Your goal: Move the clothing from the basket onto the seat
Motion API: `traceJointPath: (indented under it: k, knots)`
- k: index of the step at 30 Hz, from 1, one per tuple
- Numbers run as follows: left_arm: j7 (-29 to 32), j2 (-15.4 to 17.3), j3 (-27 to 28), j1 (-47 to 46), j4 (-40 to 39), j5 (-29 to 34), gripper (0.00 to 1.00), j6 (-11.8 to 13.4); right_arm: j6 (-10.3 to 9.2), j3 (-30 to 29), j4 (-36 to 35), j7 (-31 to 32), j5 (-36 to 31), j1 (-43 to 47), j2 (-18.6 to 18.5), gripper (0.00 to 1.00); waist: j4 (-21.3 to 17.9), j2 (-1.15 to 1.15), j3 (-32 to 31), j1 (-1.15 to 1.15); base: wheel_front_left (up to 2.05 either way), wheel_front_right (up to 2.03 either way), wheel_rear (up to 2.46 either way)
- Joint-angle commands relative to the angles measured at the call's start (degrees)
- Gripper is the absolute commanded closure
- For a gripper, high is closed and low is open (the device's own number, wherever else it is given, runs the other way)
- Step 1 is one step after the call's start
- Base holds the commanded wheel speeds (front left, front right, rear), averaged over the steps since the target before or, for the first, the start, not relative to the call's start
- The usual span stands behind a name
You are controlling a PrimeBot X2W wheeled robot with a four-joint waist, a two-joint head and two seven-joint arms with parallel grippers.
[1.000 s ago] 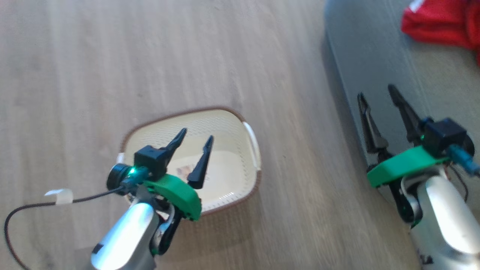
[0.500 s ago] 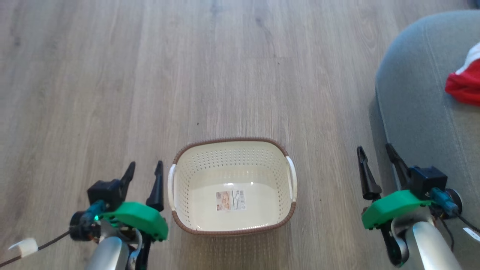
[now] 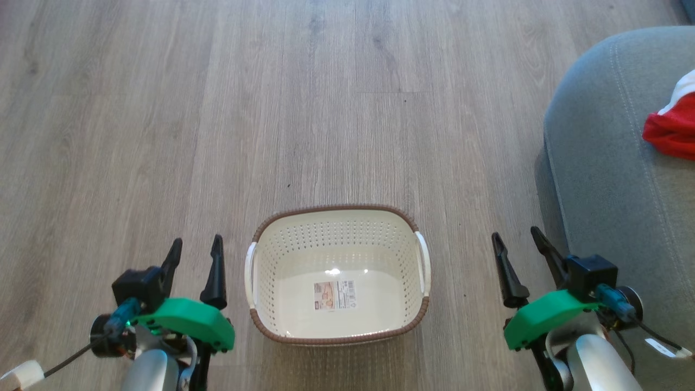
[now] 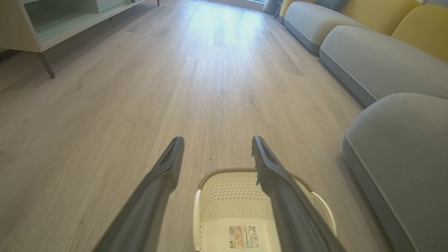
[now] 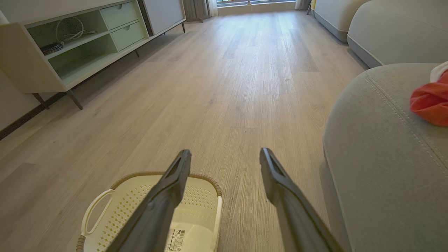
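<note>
Sitting on the floor (image 3: 163,108), the basket (image 3: 336,236) shows a label (image 3: 334,295) on its bare bottom. The label has a barcode and small print too fine to read. The clothing (image 3: 670,133), red with a white edge, lies on the seat (image 3: 608,179) at the right. The left gripper (image 3: 196,241) and right gripper (image 3: 515,234) flank the basket, both with jaws spread and free. The left wrist view adds yellow cushions (image 4: 385,14), and the right wrist view adds a shelf unit (image 5: 70,52) with 2 drawers.

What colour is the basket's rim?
Brown with a woven look, on a cream basket; best in the head view.
</note>
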Motion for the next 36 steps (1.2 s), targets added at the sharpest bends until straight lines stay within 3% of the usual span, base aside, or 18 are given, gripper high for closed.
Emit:
traceJointPath:
  k: [1,3,4,8,36]
  knots:
    - [-0.6,0.1,2.4,-1.6,-1.7,0.6,0.0,-0.2,-0.01,1.6,-1.8,-0.5,0.4,-1.6,0.4,0.0,-0.1,0.0,0.1,0.01,0.0,0.0,0.0]
    - [-0.6,0.0,2.7,-1.7,-1.3,0.9,0.0,-0.4,-0.01,1.9,-1.9,-0.5,0.5,-1.7,0.4,0.0,-0.1,0.0,0.2,0.01,0.0,0.0,0.0]
    - [0.0,-0.2,0.7,0.0,0.3,0.4,1.0,-0.4,0.0,0.6,-0.1,0.0,0.3,0.0,0.0,1.0,-0.1,0.0,0.2,0.01,0.0,0.0,0.0]
    - [0.5,-0.3,0.8,0.7,2.8,0.0,1.0,-0.5,0.0,0.8,2.1,0.2,0.8,0.6,0.0,1.0,-0.1,0.0,0.1,0.01,0.0,0.0,0.0]
    - [4.9,-0.2,3.1,0.9,0.6,-16.5,1.0,-1.8,0.0,-0.9,-0.6,4.2,19.3,0.8,-0.4,1.0,-0.5,0.0,-1.3,0.01,0.0,0.0,0.0]
